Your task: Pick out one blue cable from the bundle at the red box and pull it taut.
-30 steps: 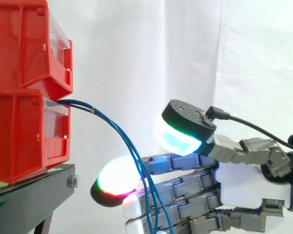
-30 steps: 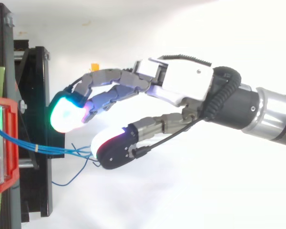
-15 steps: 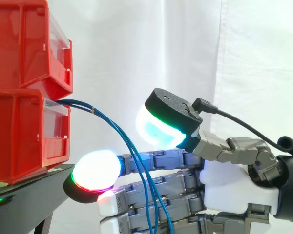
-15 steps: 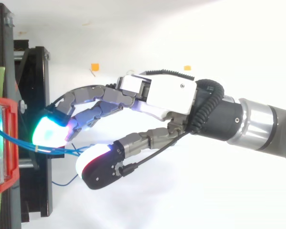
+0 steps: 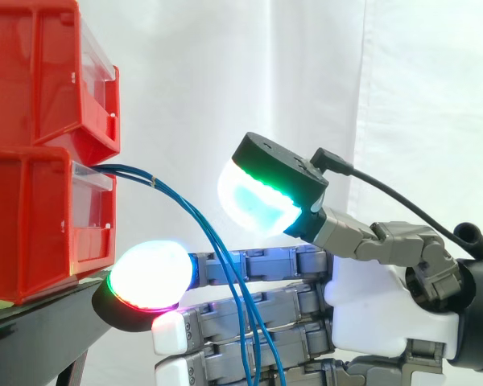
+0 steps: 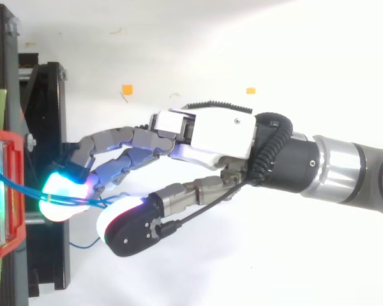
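Note:
A bundle of thin blue cables (image 5: 189,211) leaves the front of the lower red bin (image 5: 32,225) and arcs down to the right. My hand (image 5: 378,297) reaches in from the right with bent fingers, and their glowing fingertips (image 5: 149,275) are close to the black stand (image 5: 56,322). The cables hang down across the near side of the fingers. The thumb pad (image 5: 253,201) is raised well above the fingers and is apart from the cables. From above, the cables (image 6: 92,204) run between the fingers and the thumb of the hand (image 6: 210,131). The hand is open and nothing is pinched.
A second red bin (image 5: 32,72) is stacked on the lower one. One loose blue cable end (image 6: 83,244) curls beside the stand (image 6: 48,127). Two small orange markers (image 6: 126,89) lie on the white floor. A white curtain hangs behind.
The hand has moved left towards the bins, so the fingertips now reach the stand's edge under the cables. The thumb has also shifted left and stayed raised. The cables hang as before.

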### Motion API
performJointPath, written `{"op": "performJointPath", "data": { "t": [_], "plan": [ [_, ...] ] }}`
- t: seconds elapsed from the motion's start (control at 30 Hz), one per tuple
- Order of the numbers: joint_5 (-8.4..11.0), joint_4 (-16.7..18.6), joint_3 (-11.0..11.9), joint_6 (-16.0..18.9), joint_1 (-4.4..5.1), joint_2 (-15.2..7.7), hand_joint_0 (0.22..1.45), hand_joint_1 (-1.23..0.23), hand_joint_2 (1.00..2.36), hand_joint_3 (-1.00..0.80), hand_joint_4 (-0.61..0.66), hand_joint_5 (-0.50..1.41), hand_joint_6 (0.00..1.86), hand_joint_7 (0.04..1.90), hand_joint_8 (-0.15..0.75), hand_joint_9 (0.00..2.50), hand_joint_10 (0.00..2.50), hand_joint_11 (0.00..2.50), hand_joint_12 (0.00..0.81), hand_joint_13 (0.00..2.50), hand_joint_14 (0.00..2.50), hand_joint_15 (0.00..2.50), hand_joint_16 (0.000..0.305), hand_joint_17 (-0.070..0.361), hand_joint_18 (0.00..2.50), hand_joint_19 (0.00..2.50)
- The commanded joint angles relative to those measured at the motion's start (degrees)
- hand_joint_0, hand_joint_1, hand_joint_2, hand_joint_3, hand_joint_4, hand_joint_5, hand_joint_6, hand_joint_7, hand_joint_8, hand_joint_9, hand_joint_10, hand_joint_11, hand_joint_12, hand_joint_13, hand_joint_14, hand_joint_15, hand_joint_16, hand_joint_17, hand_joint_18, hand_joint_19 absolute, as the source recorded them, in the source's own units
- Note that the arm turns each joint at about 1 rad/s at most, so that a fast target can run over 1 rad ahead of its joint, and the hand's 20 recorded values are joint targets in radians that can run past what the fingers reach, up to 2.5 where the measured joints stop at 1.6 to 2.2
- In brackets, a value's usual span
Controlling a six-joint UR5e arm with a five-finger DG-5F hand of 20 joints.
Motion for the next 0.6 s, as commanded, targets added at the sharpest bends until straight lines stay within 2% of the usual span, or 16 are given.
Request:
{"op": "performJointPath", "data": {
  "t": [0.0,0.07,0.17,0.43,0.57],
  "plan": [
    [-0.73,-0.1,0.0,0.5,-0.14,0.0,0.57,-0.54,1.01,-0.41,0.14,-0.18,0.50,0.94,0.212,0.64,0.02,0.60,0.307,0.64,0.02,0.55,0.046,0.104,0.47,0.76],
    [-1.43,-0.3,0.1,0.5,-0.40,0.0,0.57,-0.54,1.01,-0.41,0.14,-0.18,0.50,0.95,0.213,0.64,0.02,0.59,0.307,0.65,0.02,0.55,0.046,0.104,0.47,0.75],
    [-3.63,-0.3,0.1,0.8,-0.58,0.0,0.57,-0.55,1.01,-0.41,0.14,-0.18,0.50,0.96,0.211,0.64,0.02,0.59,0.306,0.65,0.02,0.55,0.046,0.103,0.47,0.76],
    [-5.48,-0.5,0.1,1.8,-1.10,0.0,0.58,-0.57,1.01,-0.40,0.13,-0.17,0.50,1.01,0.211,0.64,0.02,0.59,0.304,0.65,0.02,0.55,0.045,0.102,0.48,0.76],
    [-5.74,-0.5,0.2,2.0,-1.37,0.0,0.59,-0.57,1.01,-0.38,0.13,-0.17,0.50,1.02,0.210,0.64,0.02,0.60,0.303,0.66,0.02,0.55,0.045,0.102,0.48,0.76]
  ]
}}
